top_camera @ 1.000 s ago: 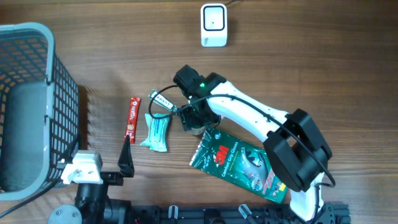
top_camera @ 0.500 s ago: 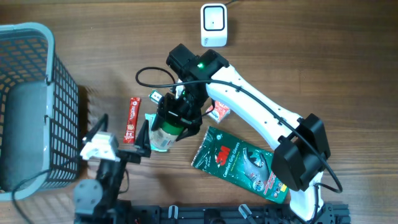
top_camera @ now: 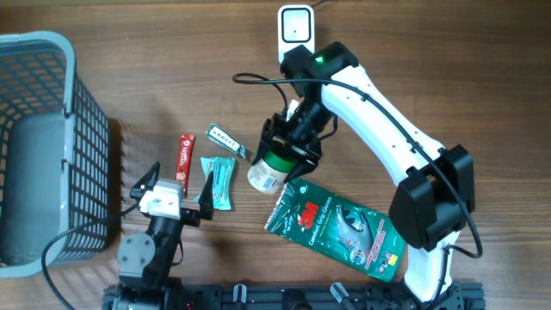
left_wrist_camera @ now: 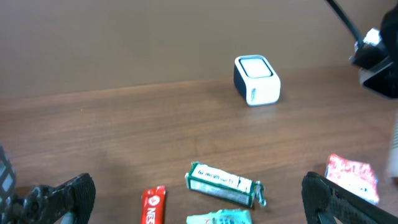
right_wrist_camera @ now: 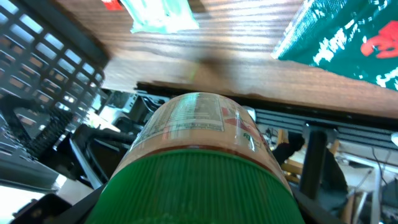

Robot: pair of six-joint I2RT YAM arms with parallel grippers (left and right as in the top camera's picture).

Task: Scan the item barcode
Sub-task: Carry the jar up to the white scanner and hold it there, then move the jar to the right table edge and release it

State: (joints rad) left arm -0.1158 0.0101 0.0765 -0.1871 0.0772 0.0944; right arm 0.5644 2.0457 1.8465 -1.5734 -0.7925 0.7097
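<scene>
Green-lidded jar: the item to be scanned. It sits in the centre of the overhead frame, held above the table and tilted. The lid end points to the upper right and the pale body to the lower left. In the right wrist view the ribbed lid fills the lower frame, with a printed label visible on the body beyond it.
Right gripper: clenched around the jar at its lid end.
Scanner: white box at the top centre of the overhead frame, just above the right arm's wrist and apart from the jar.
Left gripper: released, with the fingers spread wide and nothing between them. It is at the lower left of centre in the overhead frame.
Teal packet: flat on the table, just beside the left gripper's nearer finger.
Red bar: left of the teal packet, lying lengthwise.
Green-and-white pack: upper right of the red bar, lying at an angle.
Green pouch: lower right of the jar, flat on the table.
Basket: grey-blue plastic, at the left edge of the overhead frame.
</scene>
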